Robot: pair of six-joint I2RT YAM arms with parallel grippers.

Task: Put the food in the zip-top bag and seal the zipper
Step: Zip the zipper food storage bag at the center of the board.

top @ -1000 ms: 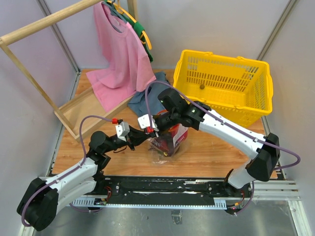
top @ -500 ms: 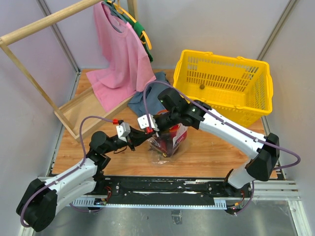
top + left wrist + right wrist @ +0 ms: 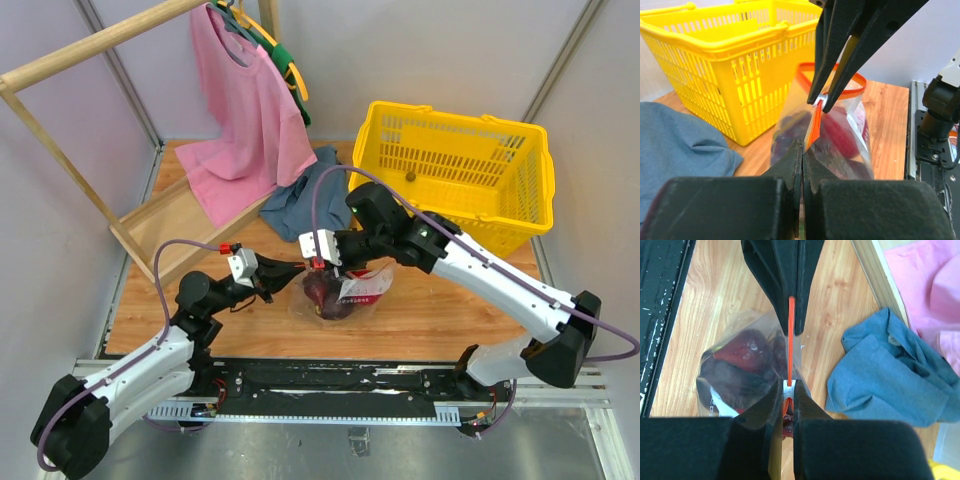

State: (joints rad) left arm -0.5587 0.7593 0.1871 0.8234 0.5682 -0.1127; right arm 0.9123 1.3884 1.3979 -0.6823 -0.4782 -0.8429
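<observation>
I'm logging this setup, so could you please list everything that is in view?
zip-top bag: one, clear, mid-table
zipper: one, red-orange, along the bag's mouth
food: red and dark purple pieces, inside the bag; count unclear
basket: one, yellow, far right of the table
small round thing: one, tan, inside the basket
cloth: one, blue, crumpled left of the basket
shirt: one, pink, hanging on the rack
rack: one, bare wood, far left
table: one, wood-grain
left claw: one, black, shut on the zipper
right claw: one, black, shut on the zipper, facing the left claw
</observation>
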